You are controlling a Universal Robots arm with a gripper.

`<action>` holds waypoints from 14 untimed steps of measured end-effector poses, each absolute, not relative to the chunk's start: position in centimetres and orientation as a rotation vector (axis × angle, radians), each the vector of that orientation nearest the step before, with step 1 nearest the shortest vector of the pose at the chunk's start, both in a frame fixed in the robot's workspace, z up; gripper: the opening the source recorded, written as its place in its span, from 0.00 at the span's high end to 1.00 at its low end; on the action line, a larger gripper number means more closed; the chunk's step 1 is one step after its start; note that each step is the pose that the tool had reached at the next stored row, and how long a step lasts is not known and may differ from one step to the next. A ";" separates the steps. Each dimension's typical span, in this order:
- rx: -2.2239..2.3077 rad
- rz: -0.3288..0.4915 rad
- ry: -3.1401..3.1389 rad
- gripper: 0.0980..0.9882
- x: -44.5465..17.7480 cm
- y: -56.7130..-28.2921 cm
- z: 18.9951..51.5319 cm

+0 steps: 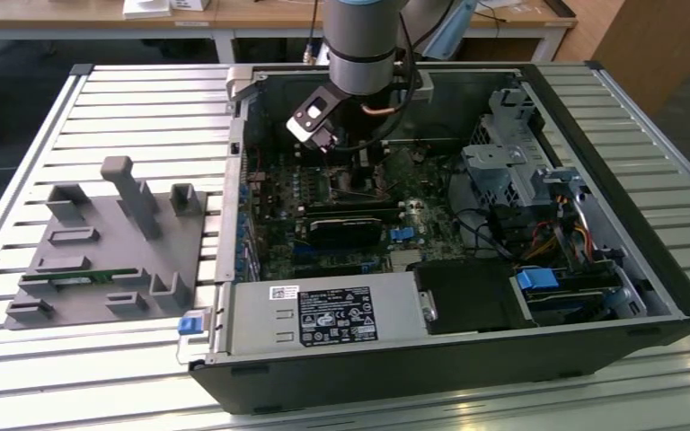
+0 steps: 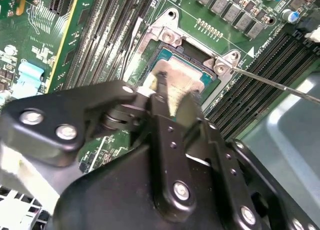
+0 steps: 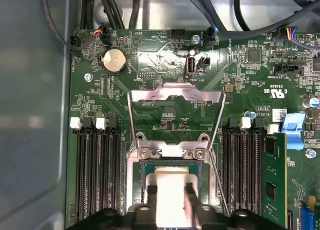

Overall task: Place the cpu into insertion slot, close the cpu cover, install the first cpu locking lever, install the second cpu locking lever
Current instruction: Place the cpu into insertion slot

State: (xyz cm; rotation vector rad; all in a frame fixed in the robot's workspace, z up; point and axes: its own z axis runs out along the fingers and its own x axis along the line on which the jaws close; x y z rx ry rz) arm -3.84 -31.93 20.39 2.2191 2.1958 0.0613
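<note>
In both wrist views my gripper [image 3: 171, 191] [image 2: 174, 97] reaches down onto the insertion slot [image 3: 200, 166] [image 2: 192, 48] on the green motherboard. Its two black fingers [image 3: 150, 196] stand at either side of the cpu [image 3: 172, 179] [image 2: 181, 78], closing on the silver-grey top. The cpu sits level within the slot's black rim, its green edge showing. The cpu cover [image 3: 175, 92], a silvery frame with a square window, stands swung open behind the slot. A thin wire locking lever [image 3: 218, 182] [image 2: 272, 83] sticks up free beside the slot. In the exterior view the gripper [image 1: 348, 166] is inside the computer case.
Long black memory slots [image 3: 97, 170] flank the slot on both sides, one holding a green module [image 3: 274, 180]. Cables [image 3: 225, 19] hang over the board's far edge. The open case [image 1: 632, 269] holds drive bays and a power supply [image 1: 321, 316]. A grey fixture tray [image 1: 105, 242] lies at the exterior view's left.
</note>
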 end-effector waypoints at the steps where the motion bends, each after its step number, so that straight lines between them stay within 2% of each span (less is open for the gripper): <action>1: 2.220 0.058 2.197 0.78 -3.8 -31.9 20.4; 2: 2.221 0.056 2.198 0.85 -3.8 -31.9 20.4; 3: 2.222 0.055 2.198 0.85 -3.8 -31.9 20.4; 4: 2.222 0.054 2.199 0.91 -3.8 -31.9 20.5; 5: 2.223 0.054 2.199 0.91 -3.8 -31.9 20.5; 6: 2.223 0.054 2.199 0.97 -3.8 -31.9 20.5; 14: 2.223 0.053 2.200 0.99 -3.8 -31.9 20.7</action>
